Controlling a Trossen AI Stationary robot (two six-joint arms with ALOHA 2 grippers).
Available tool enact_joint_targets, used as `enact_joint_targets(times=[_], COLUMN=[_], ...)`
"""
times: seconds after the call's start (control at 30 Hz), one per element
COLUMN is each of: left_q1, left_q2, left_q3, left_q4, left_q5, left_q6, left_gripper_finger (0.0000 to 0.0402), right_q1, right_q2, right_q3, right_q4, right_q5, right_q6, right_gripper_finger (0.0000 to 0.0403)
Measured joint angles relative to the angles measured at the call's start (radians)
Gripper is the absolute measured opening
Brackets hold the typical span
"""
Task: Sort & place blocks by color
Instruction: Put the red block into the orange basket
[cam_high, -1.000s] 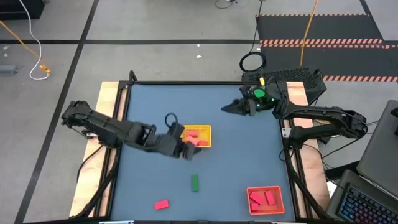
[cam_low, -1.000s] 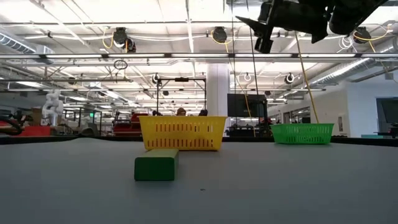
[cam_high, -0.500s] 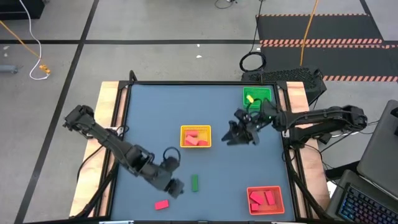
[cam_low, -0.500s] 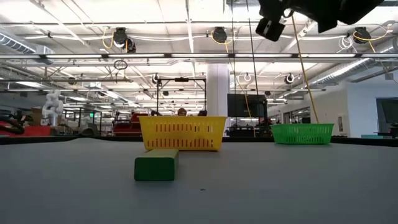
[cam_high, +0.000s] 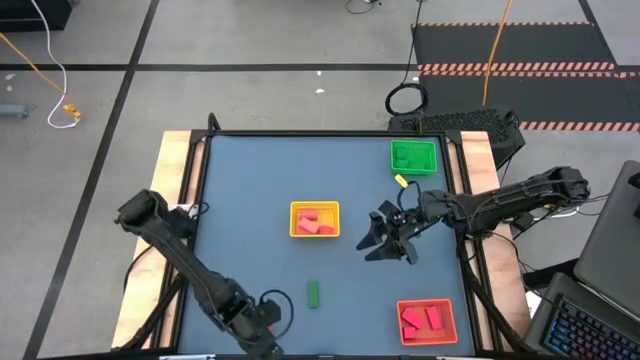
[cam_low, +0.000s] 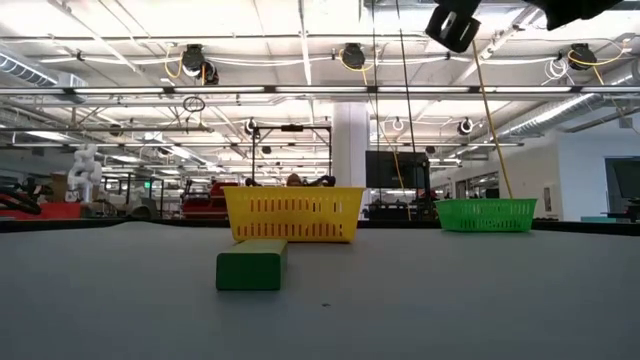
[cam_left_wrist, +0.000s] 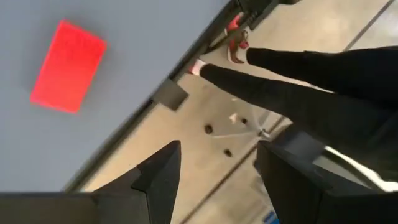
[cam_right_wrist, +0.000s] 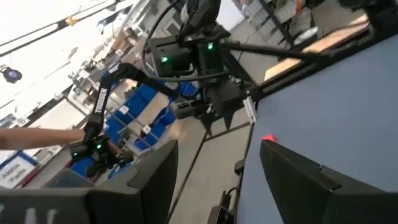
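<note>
— Table (cam_high: 250, 180)? Trays?
— Yellow tray (cam_high: 315, 219) at centre, reds inside; orange tray (cam_high: 427, 320) lower right.
— Green block (cam_high: 313, 293)?
— Lower centre, long axis up-down.
— Pincers?
— Left pincer (cam_high: 262, 340) at bottom edge, parted, empty. Right pincer (cam_high: 381, 238) right of centre, half open, empty.

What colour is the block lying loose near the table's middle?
Green; the block shows best in the low view.
</note>
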Motion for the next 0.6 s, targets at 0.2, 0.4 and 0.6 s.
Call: enact_joint_targets(times=[0.2,0.4,0.6], left_q1=[0.004,0.010,0.008], left_q2=[0.063,0.103,0.158], left_q3=[0.000,0.000,0.000], left_q4=[-0.060,-0.182,-0.211], left_q5=[-0.034,-0.046,-0.039], left_q6=[0.123,0.247,0.335], left_gripper_finger=[0.0213,0.0214,0.0214], right_q1=[0.025,0.036,0.035], right_q2=[0.000,0.000,0.000], right_q3=[0.000,0.000,0.000], right_q4=[-0.056,-0.121,-0.169], right_q5=[0.000,-0.001,0.003], right_q6=[0.002,0.002,0.002], right_gripper_finger=[0.0221,0.0221,0.0221])
